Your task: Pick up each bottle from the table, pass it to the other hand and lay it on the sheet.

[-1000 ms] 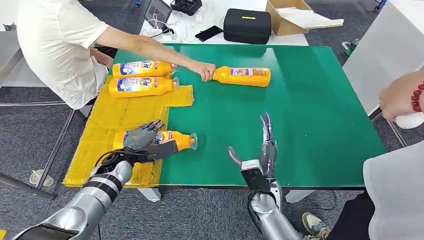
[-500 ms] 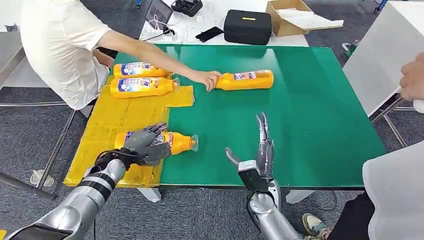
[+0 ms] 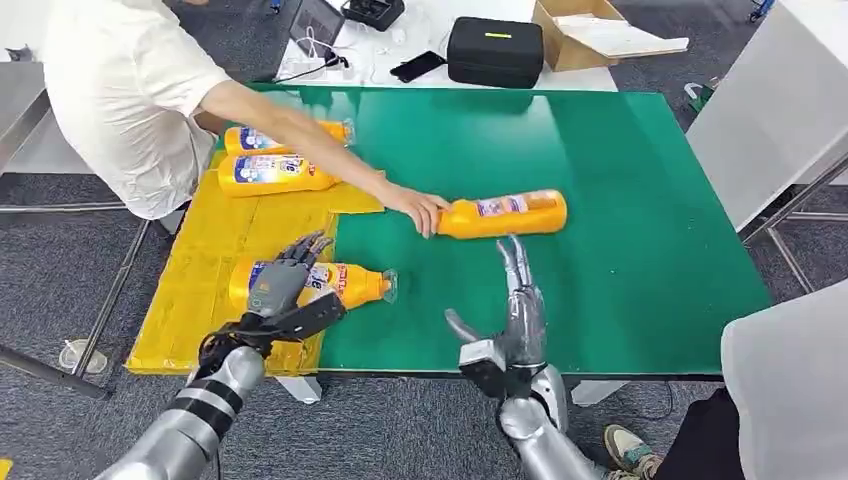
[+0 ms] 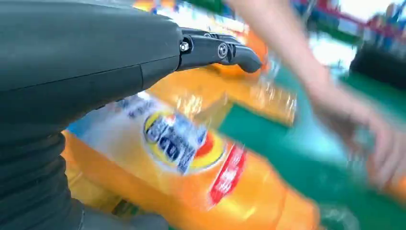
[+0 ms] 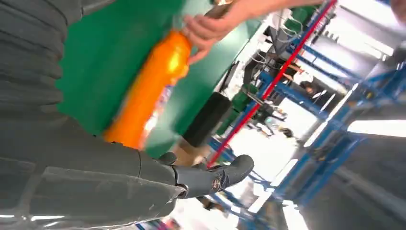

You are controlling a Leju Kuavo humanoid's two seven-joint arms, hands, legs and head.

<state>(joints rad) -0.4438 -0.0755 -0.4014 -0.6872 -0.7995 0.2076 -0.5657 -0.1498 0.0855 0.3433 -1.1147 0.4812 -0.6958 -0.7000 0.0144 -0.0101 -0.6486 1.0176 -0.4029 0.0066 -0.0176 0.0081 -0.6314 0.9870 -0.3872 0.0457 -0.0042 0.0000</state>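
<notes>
Head view: the left hand is poised just over a bottle lying on its side, body on the yellow sheet and neck and cap out over the green table. Its fingers are spread apart and nothing is gripped; whether the palm touches the label cannot be told. From this a bottle just laid down is judged. 2 more bottles are lying side by side at the far end of the sheet, partly covered by a person's arm.

A 4th bottle is lying on the bare green top, its cap end held by the person's hand; it is apparently being set within reach of the right hand. That hand is held upright, fingers straight and apart, thumb out to the side, just short of the bottle, and nothing is held in it. In the right wrist view the same orange bottle is seen beyond the thumb, blurred, with the person's fingers at its cap end.

A pickup by the right hand, then a handover to the left, is judged to be next.
</notes>
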